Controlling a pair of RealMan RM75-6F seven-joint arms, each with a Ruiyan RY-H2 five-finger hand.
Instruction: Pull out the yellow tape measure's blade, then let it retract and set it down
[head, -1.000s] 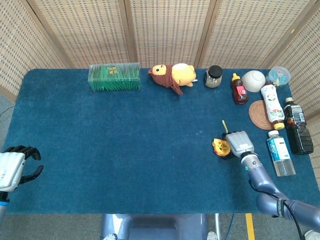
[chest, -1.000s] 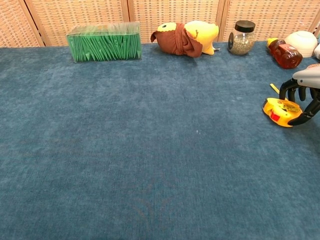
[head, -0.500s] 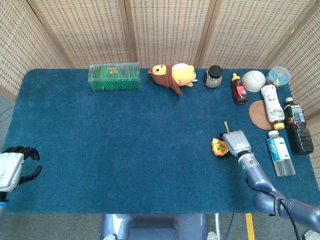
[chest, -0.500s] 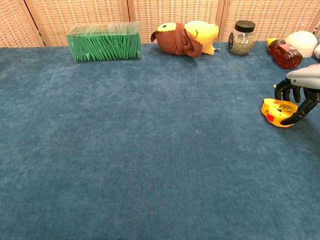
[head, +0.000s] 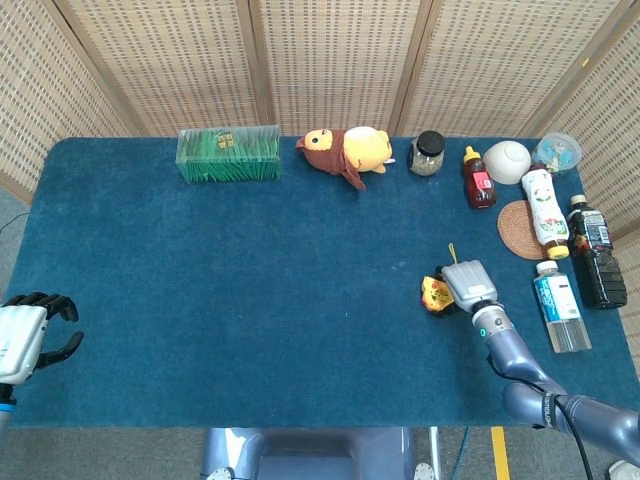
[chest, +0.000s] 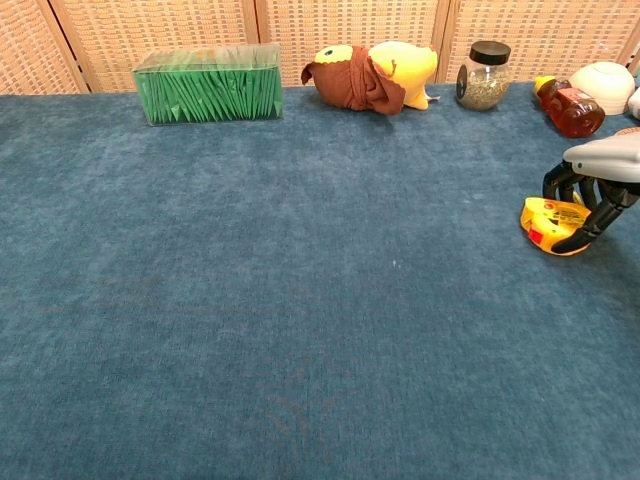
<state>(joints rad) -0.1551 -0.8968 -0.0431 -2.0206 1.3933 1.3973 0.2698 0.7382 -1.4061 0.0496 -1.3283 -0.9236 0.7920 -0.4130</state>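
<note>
The tape measure (head: 436, 294) lies on the table (head: 250, 300), toward its right edge and about midway between front and back. A red patch is seen on its yellow case in the chest view; no writing on it can be read. The right hand (head: 468, 285) is set over the tape from the right, its dark fingers (chest: 582, 228) curled down around the case and touching it; whether the case is truly gripped cannot be told. A short yellow strip (head: 452, 252) is seen on the cloth just behind the hand.

The left hand (head: 28, 332) is held off the front left corner, fingers loosely curled with nothing in them.

Along the back edge a box of green packets (head: 228, 154), a plush duck (head: 345, 151) and a dark-lidded jar (head: 428, 153) are lined up. Near the right edge several bottles (head: 556, 305) are laid, labels too small to read, beside a woven coaster (head: 520, 230) and a white bowl (head: 507, 161).
</note>
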